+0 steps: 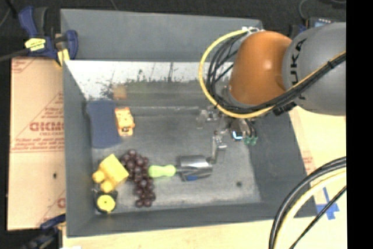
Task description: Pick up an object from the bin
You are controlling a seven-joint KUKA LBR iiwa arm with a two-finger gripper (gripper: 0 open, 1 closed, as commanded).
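My gripper (218, 138) hangs below the orange wrist cover, right of the bin's middle. Its lower end stands just above and to the right of a shiny silver metal object (194, 167) that lies on the bin floor. Whether they touch I cannot tell. Against the silver object's left end lies a small light-green piece (161, 171). Nothing shows held in the gripper.
A bunch of dark purple grapes (140, 178) lies left of the green piece, beside a yellow toy block (111, 172) and a yellow disc (106, 203). Farther back on the left are a blue cloth (103, 122) and a small yellow-orange toy (124, 121).
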